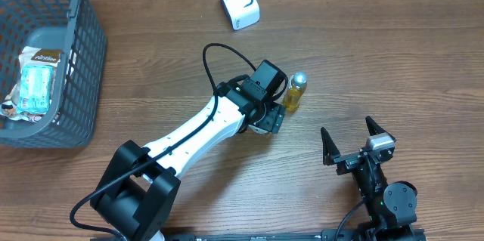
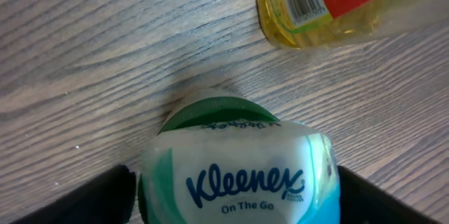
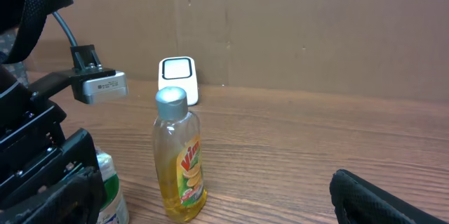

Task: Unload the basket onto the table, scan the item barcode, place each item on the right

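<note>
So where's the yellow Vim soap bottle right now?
In the overhead view the Vim bottle stands right of the middle of the table, just beside the left pincer, with the white scanner farther back.

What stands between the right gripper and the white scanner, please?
The yellow bottle stands between the right gripper and the white scanner, upright on the table; the right wrist view shows it most plainly.

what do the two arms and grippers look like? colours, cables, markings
Left arm: white tubular link, black joint housings, black base; a thin black cable loops off its wrist. Left gripper: black, with a boxy black camera housing above. Right arm: all black, round joint housing. Right gripper: two black pointed fingers, with a silver camera block behind them. No readable markings.
</note>
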Available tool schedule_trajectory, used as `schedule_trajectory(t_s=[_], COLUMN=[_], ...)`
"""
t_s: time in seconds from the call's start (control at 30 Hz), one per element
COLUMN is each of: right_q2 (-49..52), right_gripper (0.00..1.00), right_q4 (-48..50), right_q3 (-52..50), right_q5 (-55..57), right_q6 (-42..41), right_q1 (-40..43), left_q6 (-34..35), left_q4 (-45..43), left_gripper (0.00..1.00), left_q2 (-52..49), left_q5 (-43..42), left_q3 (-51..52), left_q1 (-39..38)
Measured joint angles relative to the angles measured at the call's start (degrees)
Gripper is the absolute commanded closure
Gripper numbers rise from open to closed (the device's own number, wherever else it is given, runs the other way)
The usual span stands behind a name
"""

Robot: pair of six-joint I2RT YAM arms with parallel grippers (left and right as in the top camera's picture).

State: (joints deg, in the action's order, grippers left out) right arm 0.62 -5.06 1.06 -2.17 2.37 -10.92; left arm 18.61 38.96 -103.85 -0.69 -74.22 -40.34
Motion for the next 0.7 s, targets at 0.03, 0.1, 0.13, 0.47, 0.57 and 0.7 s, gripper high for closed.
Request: schedule_trajectory(t_s=[0.03, 0.1, 0.13, 0.47, 0.57, 0.7], right_q2=[0.0, 0.0, 0.0, 0.0, 0.0, 0.0], right_gripper=[0.0, 0.0, 0.0, 0.0, 0.0, 0.0], right_q4=[-0.02, -0.02, -0.02, 0.0, -0.02, -0.02], right_q3=[0.0, 0.0, 0.0, 0.0, 0.0, 0.0], right_q5=[0.0, 0.0, 0.02, 0.0, -0.02, 0.0], right_q6=[-0.02, -0.02, 0.02, 0.0, 0.0, 0.0], right_q1=[0.02, 0.02, 0.0, 0.0, 0.0, 0.02], left_q6=[0.17, 0.59, 0.59, 0.79, 0.81, 0.9], left_q4=[-0.02, 0.0, 0.0, -1.84, -2.62, -3.56], left_gripper=[0.0, 0.0, 0.0, 0.1, 0.17, 0.25], left_q2=[0.0, 0.0, 0.0, 0.0, -0.02, -0.02], left_q5=[-0.07, -0.15, -0.15, -0.13, -0.13, -0.11], left_q3=[0.0, 0.0, 0.0, 1.75, 2.05, 2.08], left_q1=[0.0, 0.0, 0.0, -0.09, -0.09, -0.09])
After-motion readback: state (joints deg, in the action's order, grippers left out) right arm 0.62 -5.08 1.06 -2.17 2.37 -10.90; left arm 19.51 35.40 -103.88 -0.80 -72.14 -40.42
